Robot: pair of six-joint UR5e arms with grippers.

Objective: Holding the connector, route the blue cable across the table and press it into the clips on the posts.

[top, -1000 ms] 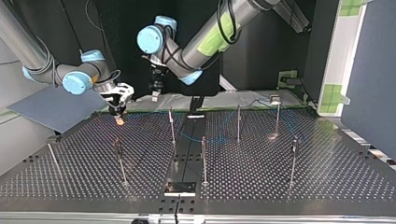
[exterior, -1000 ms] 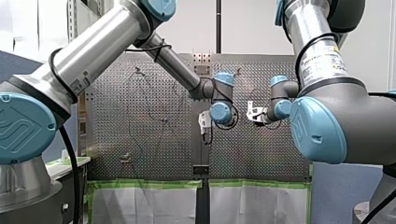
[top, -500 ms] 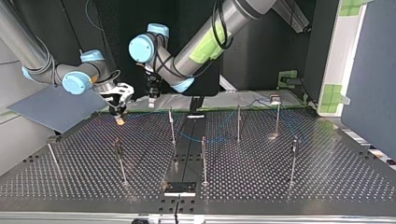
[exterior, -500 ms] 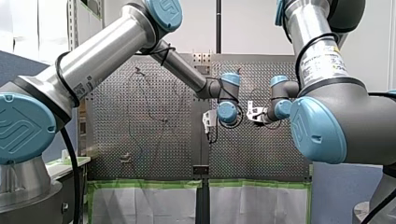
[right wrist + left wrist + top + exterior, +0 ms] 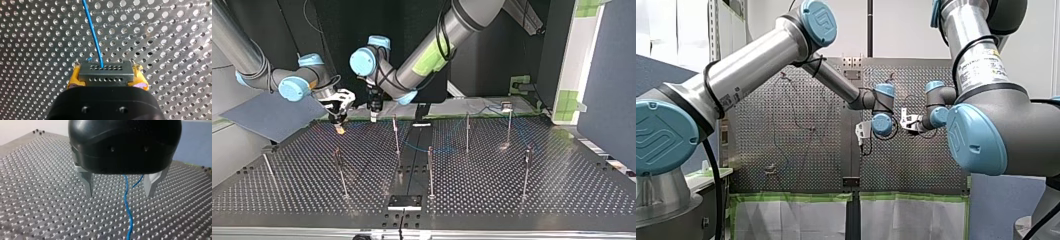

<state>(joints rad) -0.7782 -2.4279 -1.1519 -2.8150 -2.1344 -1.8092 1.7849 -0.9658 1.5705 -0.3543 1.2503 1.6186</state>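
Note:
My right gripper [image 5: 107, 83] is shut on a grey connector [image 5: 106, 72], with its yellow pads [image 5: 74, 79] on either side. The blue cable [image 5: 92, 32] leaves the connector and runs ahead over the perforated table. In the top view this gripper [image 5: 340, 125] hangs low over the table's back left. My left gripper [image 5: 120, 192] stands open, and the blue cable [image 5: 128, 207] runs on the table between and under its metal fingers [image 5: 87, 185] without touching them. In the top view it [image 5: 373, 115] hangs just right of my right gripper.
Several thin posts stand on the table [image 5: 512, 200], among them one [image 5: 395, 134] close to my left gripper, one [image 5: 430, 170] at the middle and one [image 5: 341, 174] nearer the front. The cable [image 5: 447, 149] sags between the middle posts. A small black plate [image 5: 404, 201] lies near the front edge.
My left arm has swung toward my right gripper, leftward and lower in the top view. My right gripper has stayed still with the connector in it.

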